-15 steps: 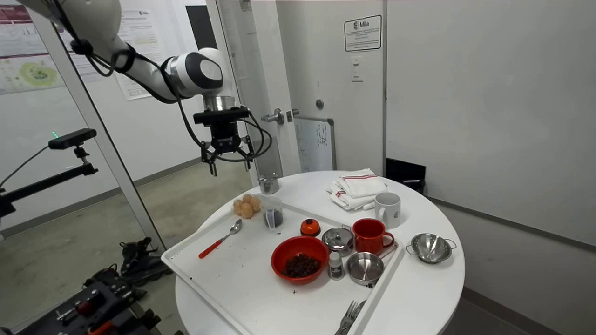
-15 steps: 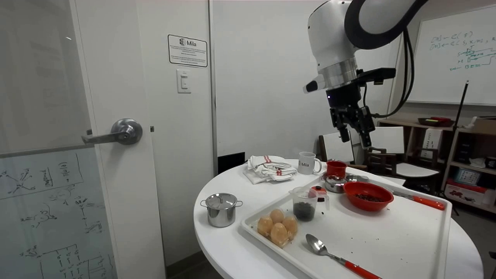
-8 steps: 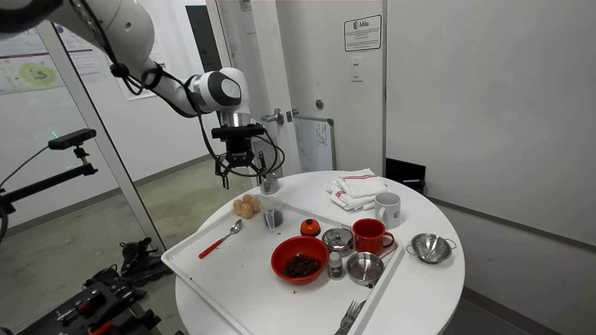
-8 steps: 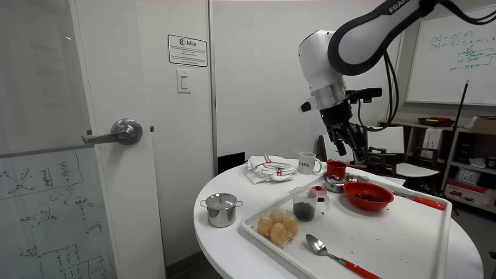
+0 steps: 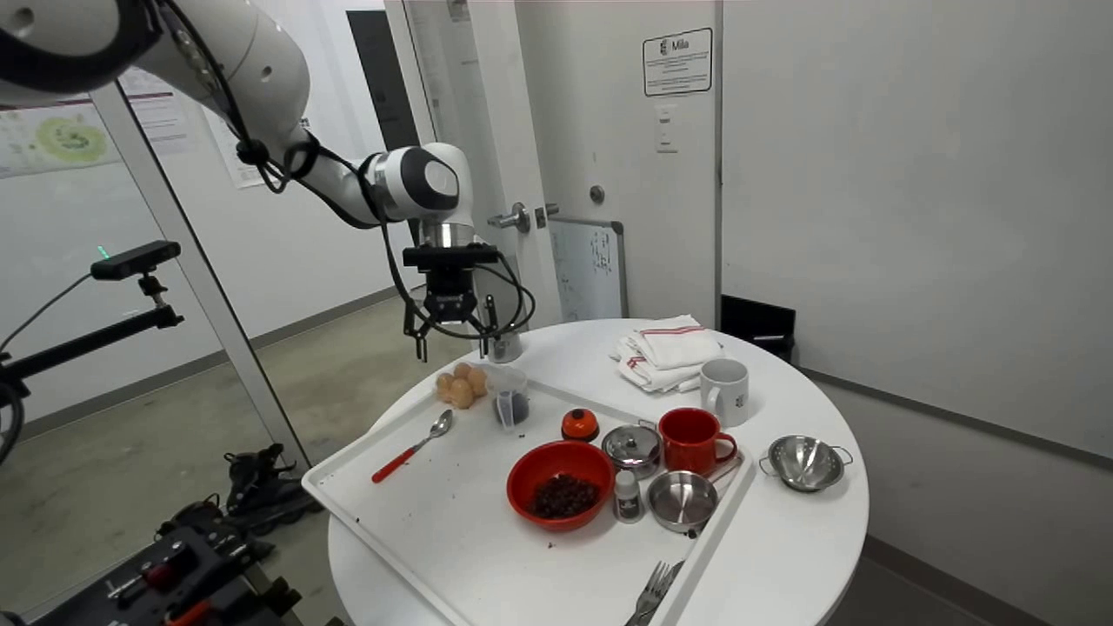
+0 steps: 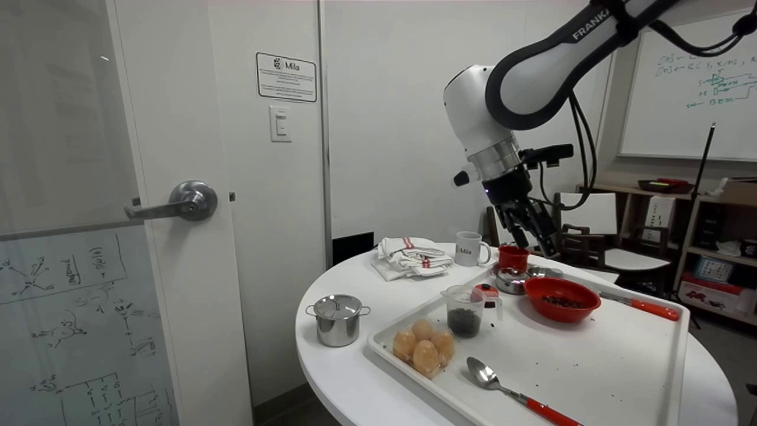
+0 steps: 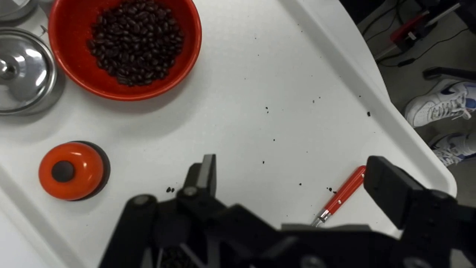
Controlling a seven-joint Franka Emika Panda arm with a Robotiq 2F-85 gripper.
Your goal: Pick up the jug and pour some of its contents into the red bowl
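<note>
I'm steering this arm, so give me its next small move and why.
Probably shift the open fingers toward the jug before lowering: in the wrist view the spoon shows between them, while the jug is mostly hidden at lower left, so they seem out of line with it.

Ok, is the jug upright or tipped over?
Upright: in both exterior views the jug stands on the tray, dark contents in its bottom.

Franka arm (image 6: 526, 86): bent, white and black
Robotiq gripper (image 5: 454, 350): up in the air, tipped
Fingers (image 7: 388, 190): wide apart, pointing down
</note>
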